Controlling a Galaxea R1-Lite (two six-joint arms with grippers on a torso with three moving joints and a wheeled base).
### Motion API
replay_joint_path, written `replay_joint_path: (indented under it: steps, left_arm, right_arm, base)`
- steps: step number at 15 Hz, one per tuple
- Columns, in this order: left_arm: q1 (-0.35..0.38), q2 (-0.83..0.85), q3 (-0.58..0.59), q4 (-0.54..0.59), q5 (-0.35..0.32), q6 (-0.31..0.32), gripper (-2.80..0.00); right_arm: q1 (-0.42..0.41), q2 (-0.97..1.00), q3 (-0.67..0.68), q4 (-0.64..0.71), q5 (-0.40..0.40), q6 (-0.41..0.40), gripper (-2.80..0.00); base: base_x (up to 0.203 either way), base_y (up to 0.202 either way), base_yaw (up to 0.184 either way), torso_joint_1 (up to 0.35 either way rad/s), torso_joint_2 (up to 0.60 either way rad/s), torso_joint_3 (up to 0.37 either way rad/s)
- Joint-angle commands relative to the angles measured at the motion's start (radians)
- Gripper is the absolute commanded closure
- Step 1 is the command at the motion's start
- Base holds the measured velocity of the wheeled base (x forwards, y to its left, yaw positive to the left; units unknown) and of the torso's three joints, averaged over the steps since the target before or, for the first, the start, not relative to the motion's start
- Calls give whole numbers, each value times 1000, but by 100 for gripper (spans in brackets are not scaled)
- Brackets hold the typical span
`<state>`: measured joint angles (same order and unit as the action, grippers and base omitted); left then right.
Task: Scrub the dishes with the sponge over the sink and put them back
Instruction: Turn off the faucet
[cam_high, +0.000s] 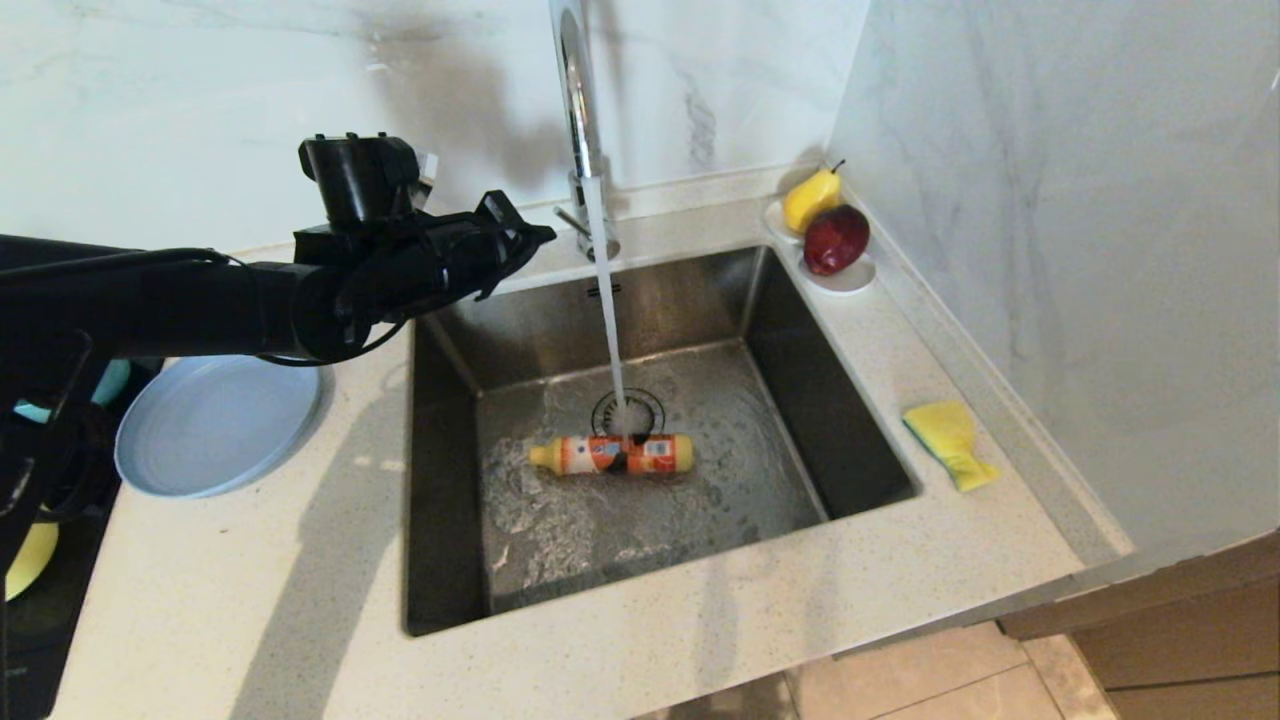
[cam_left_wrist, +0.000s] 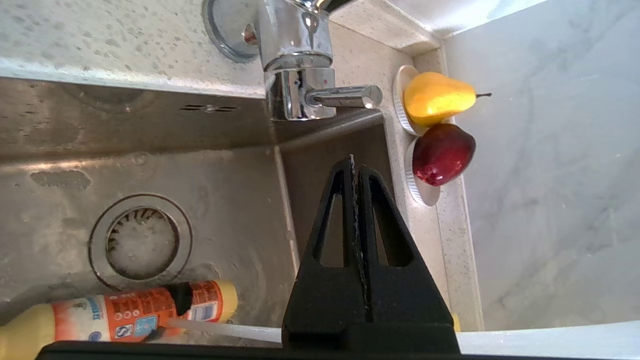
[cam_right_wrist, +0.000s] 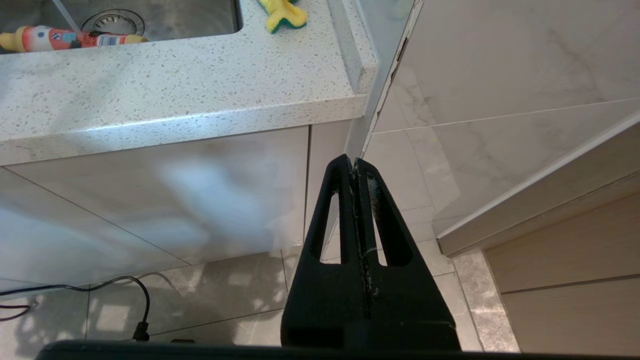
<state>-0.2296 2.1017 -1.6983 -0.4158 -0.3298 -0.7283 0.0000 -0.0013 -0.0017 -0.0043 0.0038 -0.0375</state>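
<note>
Head view, left gripper: the black left gripper (cam_high: 520, 238) hangs above the back left corner of the square stainless steel sink (cam_high: 860, 420), fingers pressed together, holding nothing.
Head view, dishes: the wide flat grey-blue plate (cam_high: 215, 425) lies on the speckled counter (cam_high: 700, 620) left of the sink; teal and yellow rims show beside it, mostly hidden by the arm.
Head view, sponge: the yellow rectangular sponge (cam_high: 950, 440) lies on the counter right of the sink, well apart from the gripper.
Head view, risk: water runs from the tall chrome faucet (cam_high: 580, 120) onto the orange yellow-capped bottle (cam_high: 612, 455) lying just in front of the drain; I judge it may splash or block a dish set there.
Left wrist view, risk: the closed fingers point near the faucet's lever (cam_left_wrist: 345, 96); a swing could knock it.
Left wrist view, writing: the bottle's label has print, but it is too small to read.
Right wrist view, right gripper: the black right gripper (cam_right_wrist: 356, 167) is parked in front of the counter edge, fingers together, empty.
</note>
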Motion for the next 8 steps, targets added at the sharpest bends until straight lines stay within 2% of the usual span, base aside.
replay_joint_path:
  steps: [1, 8]
  left_arm:
    - [-9, 14, -12, -6, -3, -5, 0]
    - [-17, 84, -100, -12, 5, -39, 0]
  right_arm:
    - [0, 1, 0, 0, 1, -1, 0]
    - [0, 1, 0, 0, 1, -1, 0]
  base:
    - [0, 0, 0, 0, 0, 0]
    - [0, 0, 0, 0, 0, 0]
